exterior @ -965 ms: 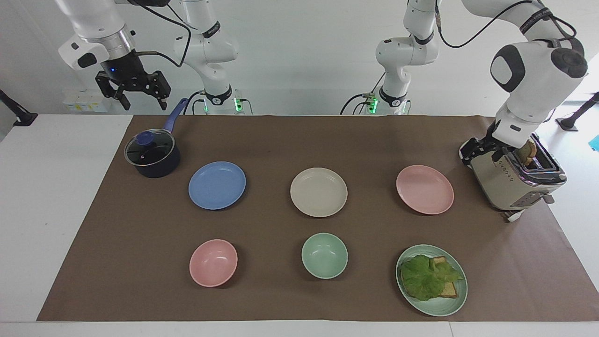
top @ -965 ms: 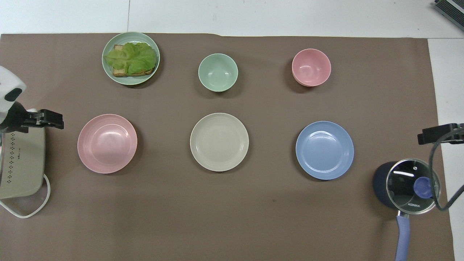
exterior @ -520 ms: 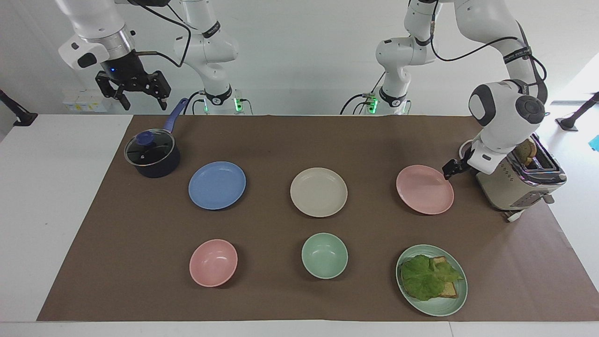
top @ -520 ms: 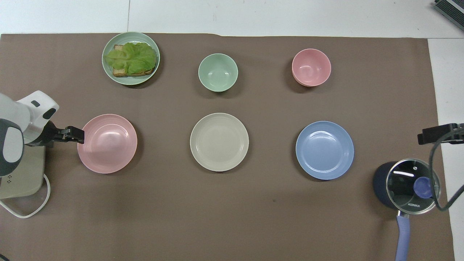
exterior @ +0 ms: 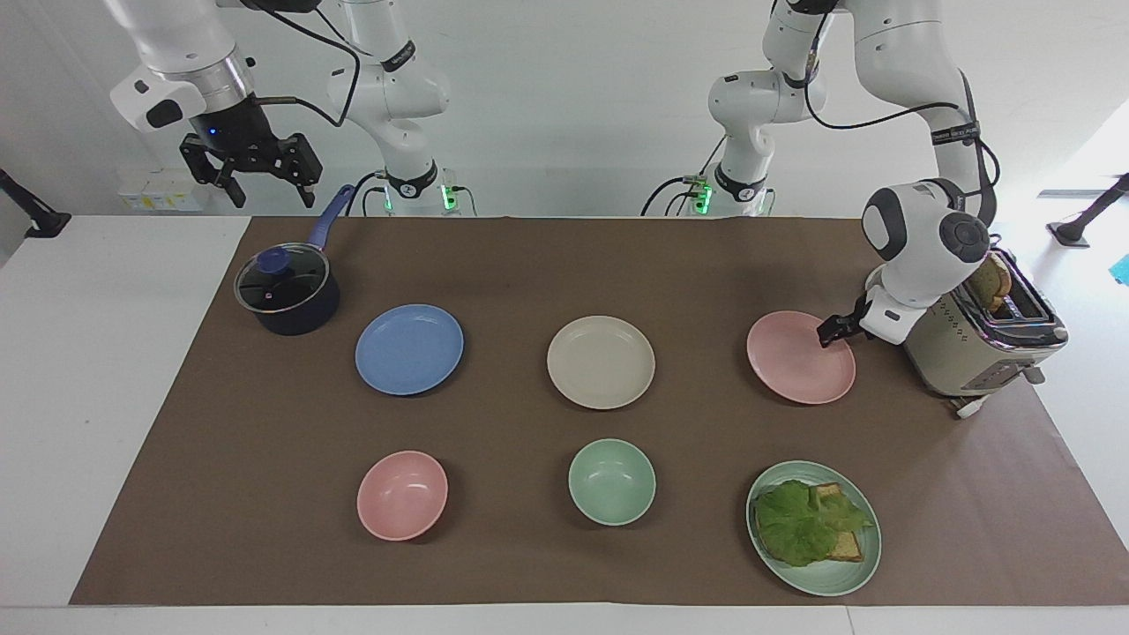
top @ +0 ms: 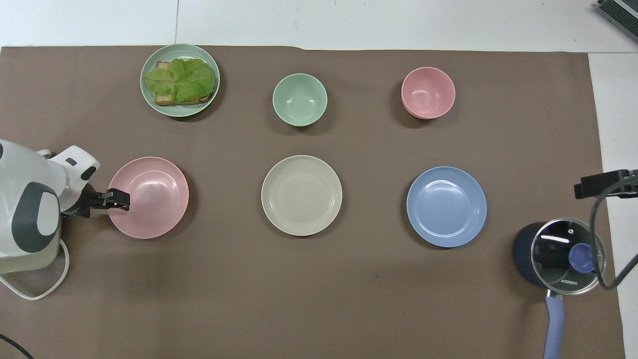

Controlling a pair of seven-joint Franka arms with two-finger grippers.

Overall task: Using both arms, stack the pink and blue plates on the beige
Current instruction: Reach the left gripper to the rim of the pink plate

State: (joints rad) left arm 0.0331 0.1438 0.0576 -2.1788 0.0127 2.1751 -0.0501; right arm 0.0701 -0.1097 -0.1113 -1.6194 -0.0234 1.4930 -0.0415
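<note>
The left gripper (exterior: 830,332) has swung away from the toaster (exterior: 979,339) and now sits low at the rim of the pink plate (exterior: 798,357), on the edge that faces the toaster, its tips reaching just over that rim; earlier it was tucked against the toaster's side, well short of the plate. Its jaws stand wide and hold nothing, so this reads as the approach to a first pick and not a grasp; whether a fingertip already touches the rim cannot be told. The pink plate has not shifted: it lies flat toward the left arm's end of the table, with the beige plate (exterior: 601,362) in the middle of the row and the blue plate (exterior: 409,348) toward the right arm's end, all three apart from one another and none stacked. The right gripper (exterior: 250,165) has not budged; it waits up in the air near the pot (exterior: 287,295), jaws apart and empty. So the task is barely under way: the likely next step is for the left jaws to close on the pink rim, and a thin, shallow rim on a flat mat could slip or slide away if the fingers come in too high.
</note>
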